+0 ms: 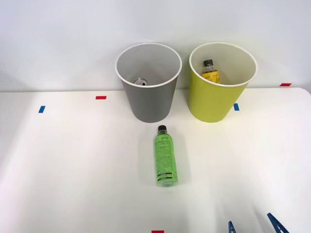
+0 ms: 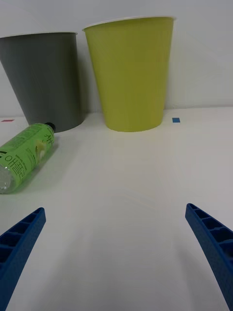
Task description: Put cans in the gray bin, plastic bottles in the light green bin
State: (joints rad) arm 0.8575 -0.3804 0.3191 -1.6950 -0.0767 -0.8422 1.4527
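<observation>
A slim green bottle [image 1: 165, 155] with a black cap lies flat on the white table, cap toward the bins; the right wrist view has it too [image 2: 24, 155]. Behind it stands the gray bin [image 1: 148, 109] [image 2: 46, 82], with a can's silvery top [image 1: 140, 82] showing inside. To its right stands the light green bin [image 1: 214, 104] [image 2: 131, 73], holding a black-capped bottle with a yellow label [image 1: 210, 71]. My right gripper [image 1: 255, 226] [image 2: 116, 252] sits low at the table's near edge, right of the green bottle, open with nothing between its blue fingers [image 2: 19, 243].
Small red tape marks [image 1: 100, 97] and blue tape marks [image 1: 42, 109] dot the table. A white wall rises right behind the bins. Bare tabletop lies between my gripper and the bins.
</observation>
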